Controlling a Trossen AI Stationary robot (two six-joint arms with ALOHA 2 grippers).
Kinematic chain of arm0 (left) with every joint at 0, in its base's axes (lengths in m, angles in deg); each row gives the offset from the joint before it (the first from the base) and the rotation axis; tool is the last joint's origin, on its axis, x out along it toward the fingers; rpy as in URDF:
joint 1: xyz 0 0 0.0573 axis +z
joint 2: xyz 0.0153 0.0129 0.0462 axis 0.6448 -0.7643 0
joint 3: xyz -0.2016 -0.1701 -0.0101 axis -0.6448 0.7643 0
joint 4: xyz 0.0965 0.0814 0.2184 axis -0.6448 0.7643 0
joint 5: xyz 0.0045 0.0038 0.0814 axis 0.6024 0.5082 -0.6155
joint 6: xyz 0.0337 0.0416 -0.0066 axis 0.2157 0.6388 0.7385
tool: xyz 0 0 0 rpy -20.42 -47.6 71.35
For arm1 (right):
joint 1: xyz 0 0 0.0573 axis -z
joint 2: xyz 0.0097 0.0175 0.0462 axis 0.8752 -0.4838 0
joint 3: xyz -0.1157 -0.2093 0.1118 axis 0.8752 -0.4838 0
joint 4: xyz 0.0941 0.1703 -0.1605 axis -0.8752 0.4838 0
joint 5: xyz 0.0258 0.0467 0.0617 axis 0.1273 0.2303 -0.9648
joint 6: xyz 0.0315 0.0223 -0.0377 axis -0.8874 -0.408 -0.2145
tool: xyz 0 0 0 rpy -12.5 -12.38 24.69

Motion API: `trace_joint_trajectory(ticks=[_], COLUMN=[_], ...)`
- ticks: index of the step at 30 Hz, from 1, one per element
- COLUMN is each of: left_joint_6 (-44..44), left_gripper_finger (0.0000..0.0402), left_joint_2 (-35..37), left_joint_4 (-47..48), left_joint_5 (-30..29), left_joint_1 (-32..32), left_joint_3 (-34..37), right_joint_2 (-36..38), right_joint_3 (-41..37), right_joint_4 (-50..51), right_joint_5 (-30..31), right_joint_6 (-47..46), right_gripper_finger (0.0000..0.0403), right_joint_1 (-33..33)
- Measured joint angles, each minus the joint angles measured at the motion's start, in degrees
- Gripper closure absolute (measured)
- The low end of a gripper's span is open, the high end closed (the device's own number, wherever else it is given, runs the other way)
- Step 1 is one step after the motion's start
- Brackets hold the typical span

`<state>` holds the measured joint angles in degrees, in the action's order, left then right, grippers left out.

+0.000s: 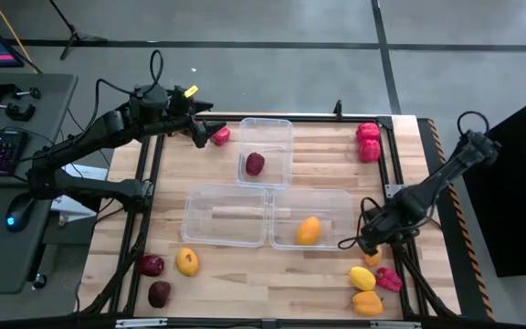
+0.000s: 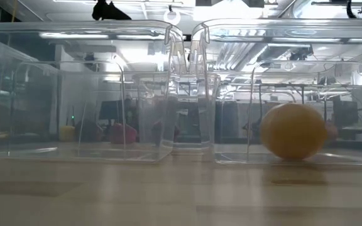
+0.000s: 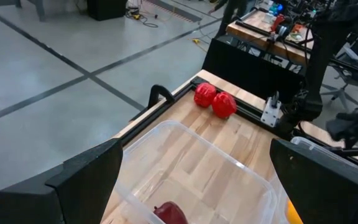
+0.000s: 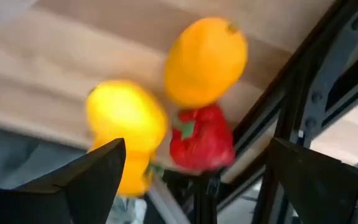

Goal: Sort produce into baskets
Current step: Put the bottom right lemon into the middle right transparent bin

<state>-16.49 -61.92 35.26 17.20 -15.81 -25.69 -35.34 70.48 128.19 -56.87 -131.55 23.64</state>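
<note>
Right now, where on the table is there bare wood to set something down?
Free: the wood between the far tub and the two red peppers, and the near edge between the yellow piece and the right cluster. Crowded: that near right corner, under the right tool.

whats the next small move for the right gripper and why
Probably lower the right gripper onto the orange piece and close. Its fingers are open and empty, and the right wrist view looks straight at that piece with a yellow one and a red one beside it on the table. All three lie outside the baskets.
</note>
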Motion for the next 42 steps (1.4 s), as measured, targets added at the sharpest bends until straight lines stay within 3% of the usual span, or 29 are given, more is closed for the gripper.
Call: trace_joint_trajectory(ticks=[12,19,23,30,35,42], left_joint_6=[0.0,0.0,0.0,2.4,4.5,7.6], left_gripper_finger=[0.0005,0.0005,0.0005,0.0005,0.0005,0.0005], left_joint_2=[0.0,0.0,0.0,0.0,0.0,0.0], left_joint_4=[-0.7,-2.6,-4.1,-4.6,-6.0,-7.2], left_joint_5=[0.0,0.0,0.0,-0.8,-2.1,-4.9], left_joint_1=[0.0,0.0,0.0,0.0,0.0,0.0], left_joint_3=[0.0,0.0,0.0,0.0,0.0,0.0], right_joint_2=[0.0,0.0,0.0,0.0,0.0,0.1], right_joint_3=[-13.0,-15.9,-17.3,-17.1,-13.5,-0.3], right_joint_4=[-14.8,-16.6,-17.8,-17.3,-12.9,10.3], right_joint_5=[-0.9,0.5,0.7,1.3,0.2,-0.5], right_joint_6=[-5.5,-5.4,-5.4,-3.9,0.3,10.0], right_gripper_finger=[0.0018,0.0027,0.0073,0.0209,0.0214,0.0214], right_joint_1=[0.0,0.0,0.0,0.0,0.0,0.2])
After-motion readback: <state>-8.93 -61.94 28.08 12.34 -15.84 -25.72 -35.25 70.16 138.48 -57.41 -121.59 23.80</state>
